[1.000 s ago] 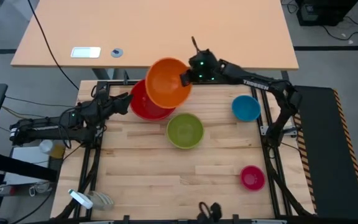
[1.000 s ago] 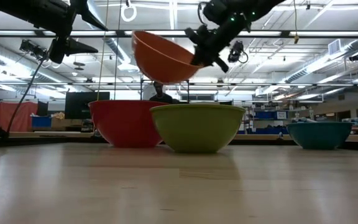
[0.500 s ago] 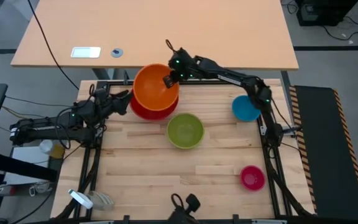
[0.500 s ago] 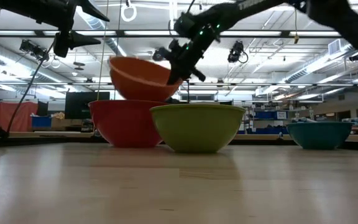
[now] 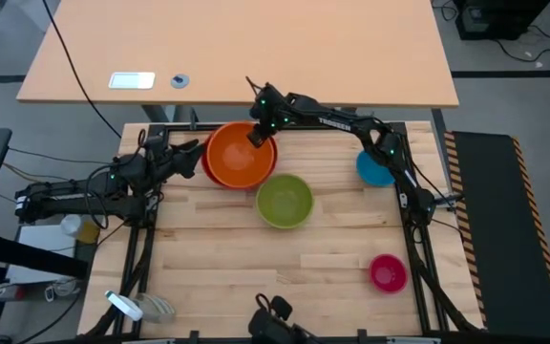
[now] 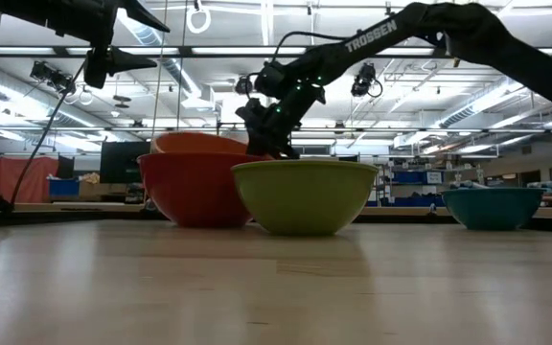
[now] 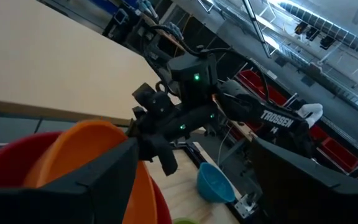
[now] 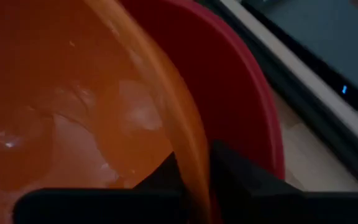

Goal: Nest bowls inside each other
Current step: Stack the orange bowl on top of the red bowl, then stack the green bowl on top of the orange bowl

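Observation:
The orange bowl (image 5: 242,158) sits inside the red bowl (image 5: 207,168) at the table's far left, its rim (image 6: 199,142) showing above the red wall (image 6: 195,189). My right gripper (image 5: 256,134) is shut on the orange bowl's rim at its far right. Just left of the red bowl, my left gripper (image 5: 195,150) hovers open and points level at the bowls. The lime green bowl (image 5: 285,201) rests on its base mid-table. The blue bowl (image 5: 376,168) stands far right and the pink bowl (image 5: 388,273) near right. My right gripper pinches the orange bowl's rim (image 8: 190,155) on its far right side, with one finger inside the bowl and one outside, between the orange and red walls. The fingers (image 8: 238,171) slant down from the table's far right. The bowl's body lies in the red bowl.
A tan desk (image 5: 256,48) with a small white device (image 5: 131,80) stands beyond the far edge. Black frame rails (image 5: 416,248) run along the table's sides. Bare wood (image 5: 218,258) lies near the front, between the green and pink bowls.
My right gripper has gone down and toward the table's left with the orange bowl. The bowl, held high and tipped a second ago, has levelled out and sunk into the red bowl.

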Robot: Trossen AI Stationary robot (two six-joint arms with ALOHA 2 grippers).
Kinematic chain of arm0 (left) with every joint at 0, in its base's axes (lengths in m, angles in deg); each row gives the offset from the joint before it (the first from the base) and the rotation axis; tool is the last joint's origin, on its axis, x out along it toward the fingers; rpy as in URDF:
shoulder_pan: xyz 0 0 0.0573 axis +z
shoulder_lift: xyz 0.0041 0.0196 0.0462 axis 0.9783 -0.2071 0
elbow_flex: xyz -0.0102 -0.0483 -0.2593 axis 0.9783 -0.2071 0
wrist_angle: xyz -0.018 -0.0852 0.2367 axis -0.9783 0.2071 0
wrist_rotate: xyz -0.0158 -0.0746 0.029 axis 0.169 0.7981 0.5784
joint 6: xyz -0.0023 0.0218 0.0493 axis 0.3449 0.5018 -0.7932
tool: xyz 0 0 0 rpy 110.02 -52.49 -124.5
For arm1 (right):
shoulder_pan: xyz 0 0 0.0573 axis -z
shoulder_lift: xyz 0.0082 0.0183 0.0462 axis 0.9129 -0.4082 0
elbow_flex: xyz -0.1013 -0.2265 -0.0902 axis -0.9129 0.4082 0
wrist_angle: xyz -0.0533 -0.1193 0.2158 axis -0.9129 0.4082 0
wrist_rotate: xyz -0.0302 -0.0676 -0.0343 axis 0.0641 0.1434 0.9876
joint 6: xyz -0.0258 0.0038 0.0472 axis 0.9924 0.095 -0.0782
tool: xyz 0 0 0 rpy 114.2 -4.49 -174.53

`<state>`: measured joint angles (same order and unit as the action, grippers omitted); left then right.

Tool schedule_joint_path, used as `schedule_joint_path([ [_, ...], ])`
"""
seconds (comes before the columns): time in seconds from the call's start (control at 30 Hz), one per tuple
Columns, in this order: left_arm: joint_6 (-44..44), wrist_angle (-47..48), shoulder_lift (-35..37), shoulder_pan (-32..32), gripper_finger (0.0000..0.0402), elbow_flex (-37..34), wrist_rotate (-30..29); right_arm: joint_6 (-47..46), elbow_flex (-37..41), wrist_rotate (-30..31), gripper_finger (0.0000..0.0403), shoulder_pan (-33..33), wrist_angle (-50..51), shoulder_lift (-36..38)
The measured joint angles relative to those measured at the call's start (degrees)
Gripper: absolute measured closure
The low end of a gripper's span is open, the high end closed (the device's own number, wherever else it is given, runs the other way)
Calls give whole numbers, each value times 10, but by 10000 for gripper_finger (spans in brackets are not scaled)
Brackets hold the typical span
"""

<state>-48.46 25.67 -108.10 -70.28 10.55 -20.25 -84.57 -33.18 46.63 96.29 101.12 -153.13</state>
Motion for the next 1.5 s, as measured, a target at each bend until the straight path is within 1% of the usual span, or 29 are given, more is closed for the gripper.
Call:
schedule_joint_path([
  [0.1, 0, 0, 0, 0, 88, 0, 2, 30, -2, 2, 298, -2, 7, 2],
  [0.23, -1, 1, 0, 0, 88, 0, 2, 38, -19, 3, 231, -2, 22, 3],
  [0.27, -3, 2, 0, 0, 88, 0, 2, 44, -26, 8, 213, -2, 32, 3],
  [0.37, -4, 1, 0, 0, 88, 0, 2, 54, -66, 50, 167, 6, 69, 3],
  [0.43, -4, 1, 0, 0, 88, 0, 2, 60, -100, 63, 143, 14, 90, 7],
  [0.5, -4, 1, 0, 0, 88, 0, 6, 65, -136, 63, 126, 22, 120, 9],
  [0.57, -4, 1, 0, 0, 88, 0, 13, 68, -145, 53, 115, 28, 148, 15],
  [0.6, -4, 1, 0, 0, 88, 0, 18, 69, -135, 37, 113, 31, 159, 25],
  [0.7, -4, 3, 0, 0, 88, 0, 32, 96, -123, -7, 112, 24, 238, 39],
  [0.83, -2, 13, 0, 0, 88, 0, 37, 150, -122, 7, 124, 1, 382, 48],
  [0.93, -1, 20, 0, 0, 88, 0, 37, 158, -121, 6, 135, -15, 430, 47],
  [1.03, -1, 25, 0, 0, 88, 0, 41, 152, -121, 10, 146, -31, 426, 49],
  [1.13, 0, 30, 0, 0, 88, 0, 54, 137, -121, 41, 156, -47, 402, 58],
  [1.3, 18, 44, 0, 0, 88, 0, 74, 131, -121, 101, 169, -71, 380, 111],
  [1.43, 21, 56, -4, 0, 88, 0, 89, 121, -121, 112, 174, -86, 364, 151],
  [1.5, 16, 61, -6, 0, 88, 0, 95, 122, -121, 131, 175, -97, 357, 166],
])
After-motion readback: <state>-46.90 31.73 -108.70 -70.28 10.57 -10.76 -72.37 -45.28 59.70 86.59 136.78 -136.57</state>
